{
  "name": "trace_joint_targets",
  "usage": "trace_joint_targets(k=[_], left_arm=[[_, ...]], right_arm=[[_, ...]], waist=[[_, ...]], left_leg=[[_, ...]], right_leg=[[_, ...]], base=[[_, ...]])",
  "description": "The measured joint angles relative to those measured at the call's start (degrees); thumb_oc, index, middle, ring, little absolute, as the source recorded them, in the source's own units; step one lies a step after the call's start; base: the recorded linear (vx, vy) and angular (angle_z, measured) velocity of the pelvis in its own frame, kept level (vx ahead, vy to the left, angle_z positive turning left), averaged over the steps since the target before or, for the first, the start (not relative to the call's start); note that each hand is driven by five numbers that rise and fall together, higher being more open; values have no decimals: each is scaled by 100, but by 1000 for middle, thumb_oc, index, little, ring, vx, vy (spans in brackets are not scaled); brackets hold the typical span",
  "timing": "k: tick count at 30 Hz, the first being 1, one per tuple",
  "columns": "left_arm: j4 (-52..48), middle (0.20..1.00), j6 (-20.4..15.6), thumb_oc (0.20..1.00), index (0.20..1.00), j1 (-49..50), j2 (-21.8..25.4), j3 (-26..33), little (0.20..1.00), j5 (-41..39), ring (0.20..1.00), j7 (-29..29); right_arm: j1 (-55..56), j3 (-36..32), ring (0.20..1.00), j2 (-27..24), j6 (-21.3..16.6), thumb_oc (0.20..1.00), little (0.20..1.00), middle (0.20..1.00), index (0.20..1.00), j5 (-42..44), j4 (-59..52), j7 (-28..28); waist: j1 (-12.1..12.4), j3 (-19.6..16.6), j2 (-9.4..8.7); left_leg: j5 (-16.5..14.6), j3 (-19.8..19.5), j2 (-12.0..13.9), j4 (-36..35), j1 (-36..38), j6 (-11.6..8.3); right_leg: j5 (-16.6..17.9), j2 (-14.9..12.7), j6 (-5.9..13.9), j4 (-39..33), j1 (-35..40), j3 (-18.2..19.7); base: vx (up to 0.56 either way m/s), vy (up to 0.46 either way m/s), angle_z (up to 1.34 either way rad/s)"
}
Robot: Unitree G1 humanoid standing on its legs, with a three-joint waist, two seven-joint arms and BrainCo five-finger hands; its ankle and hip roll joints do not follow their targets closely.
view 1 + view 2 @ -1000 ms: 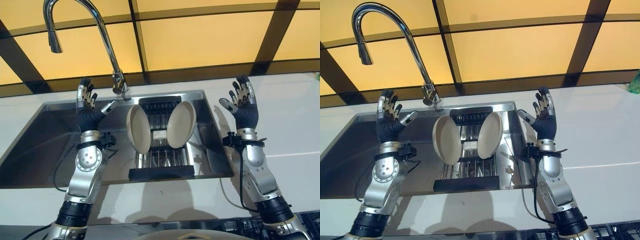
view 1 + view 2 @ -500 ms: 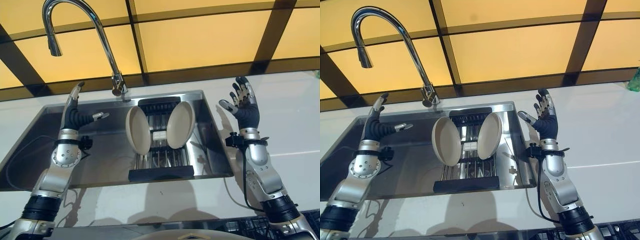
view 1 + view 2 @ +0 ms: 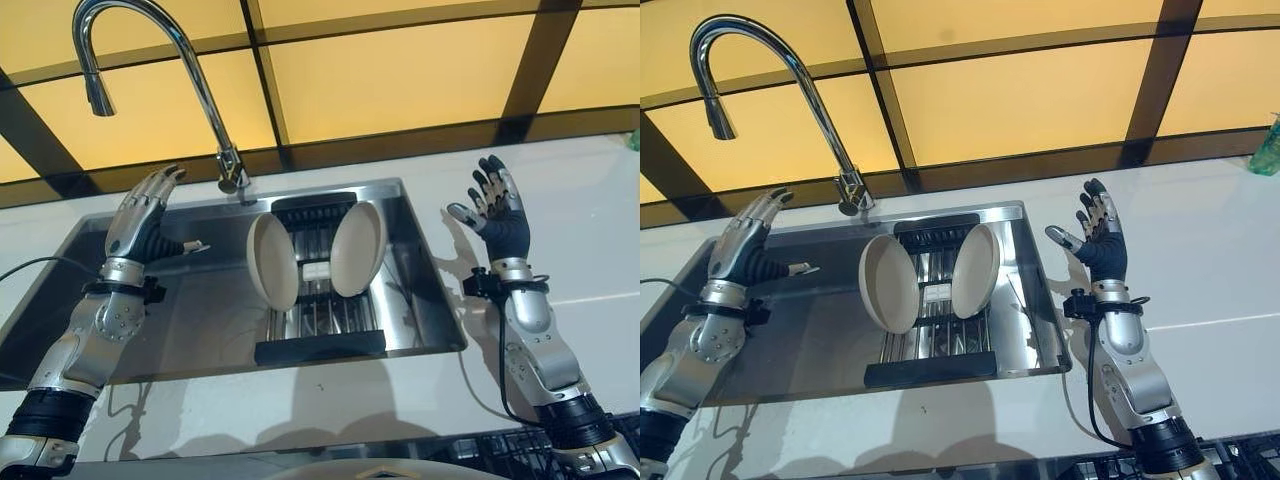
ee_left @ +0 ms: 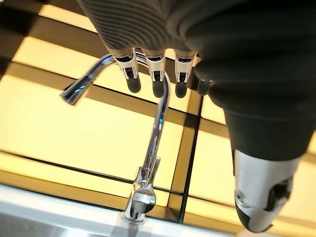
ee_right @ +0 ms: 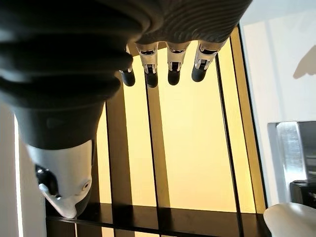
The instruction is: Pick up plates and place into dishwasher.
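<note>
Left hand (image 3: 140,222) raised over the sink's (image 3: 60,290) left part, fingers straight and loose, nothing held. Faucet (image 3: 160,70) arching behind. Two cream plates (image 3: 273,262) on edge in the dark rack (image 3: 318,345) mid-sink, leaning apart, untouched. Right hand (image 3: 500,215) up over the white table (image 3: 590,230) beside the sink, fingers spread wide, empty. Pre-grasp step by the look of it; next move likely calls for lowering a hand to a plate rim and closing fingers on it.
</note>
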Motion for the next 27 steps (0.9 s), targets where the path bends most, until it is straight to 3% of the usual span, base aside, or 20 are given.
trace_joint_targets(k=[17,27], left_arm=[[-22,1000,-319,1000,1000,51,866,-787,1000,1928,1000,95],[-36,1000,-346,1000,1000,50,874,-899,1000,2205,1000,989]], right_arm=[[219,-216,1000,-240,0,1000,1000,1000,1000,244,192,65],[218,-215,1000,-238,-2,1000,1000,1000,1000,254,193,124]], waist=[[-189,413,153],[-292,474,144]], left_leg=[[-1,116,-25,0,-37,2],[-1,142,-32,-1,-15,2]], right_leg=[[46,-16,-4,11,-87,100],[51,-25,6,12,-70,109]], base=[[29,44,-3],[41,8,-1]])
